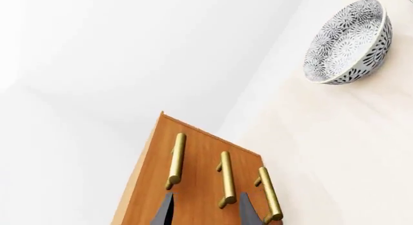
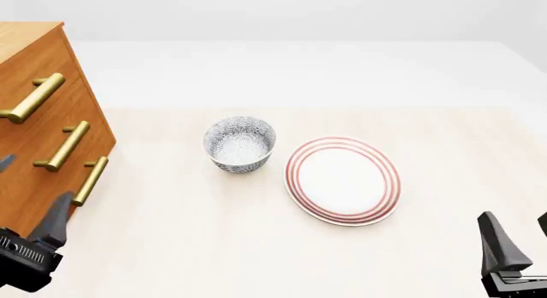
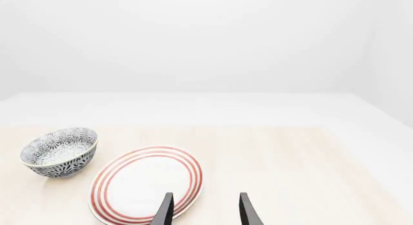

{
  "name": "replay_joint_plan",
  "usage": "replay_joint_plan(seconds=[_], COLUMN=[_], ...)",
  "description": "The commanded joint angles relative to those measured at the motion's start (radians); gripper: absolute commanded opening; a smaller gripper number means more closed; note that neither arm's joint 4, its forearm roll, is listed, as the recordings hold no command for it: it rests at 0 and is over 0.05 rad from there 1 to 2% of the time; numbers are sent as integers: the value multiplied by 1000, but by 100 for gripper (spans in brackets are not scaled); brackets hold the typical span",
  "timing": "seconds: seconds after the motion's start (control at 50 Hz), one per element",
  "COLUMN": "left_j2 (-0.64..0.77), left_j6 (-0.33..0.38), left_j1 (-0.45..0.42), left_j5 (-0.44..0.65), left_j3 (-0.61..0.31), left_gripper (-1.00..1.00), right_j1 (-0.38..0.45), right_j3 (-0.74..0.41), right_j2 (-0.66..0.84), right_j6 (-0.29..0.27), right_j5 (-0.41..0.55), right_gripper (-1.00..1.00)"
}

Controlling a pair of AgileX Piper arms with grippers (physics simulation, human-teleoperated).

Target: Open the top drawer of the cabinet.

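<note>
My left claw (image 2: 30, 202) hangs at the near left corner of the scene, its two dark fingers (image 1: 164, 211) spread apart with nothing between them and touching nothing. Just beyond the fingertips stands the cabinet (image 2: 38, 118), orange-brown wood, at the left edge of the table (image 2: 444, 163). Its top drawer (image 2: 34, 64) sits shut, flush with the two below it, and its brass bar handle (image 2: 34, 97) is the highest and farthest of the three handles. My left fingers point at the cabinet front, nearest the lower handles, and are apart from all of them.

My right claw (image 2: 515, 237) hangs at the near right corner, fingers (image 3: 248, 211) likewise parted and holding nothing. Ahead of it and to the left lies a white plate (image 2: 342, 179) with red rings round its rim, flat on the table. Left of the plate, and a little farther, stands a small bowl (image 2: 240, 144) with a dark-and-white flower pattern, upright, near the plate but not touching it, and well apart from the cabinet.

The table is pale, light-grained wood, ending at a far edge. Past it the room is plain white, with no detail I can make out.
</note>
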Motion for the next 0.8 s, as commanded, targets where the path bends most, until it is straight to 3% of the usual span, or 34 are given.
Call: replay_joint_plan(seconds=[0.02, 0.26, 0.8], left_j2=[57, 178, 369], left_j6=[128, 196, 269], left_j1=[38, 84, 181], left_j5=[-73, -178, -319], left_j3=[21, 7, -76], left_gripper=[100, 100, 100], right_j1=[0, 0, 0], right_j3=[0, 0, 0], right_j2=[-2, -2, -2], right_j6=[0, 0, 0], right_j5=[2, 2, 2], right_gripper=[100, 100, 100])
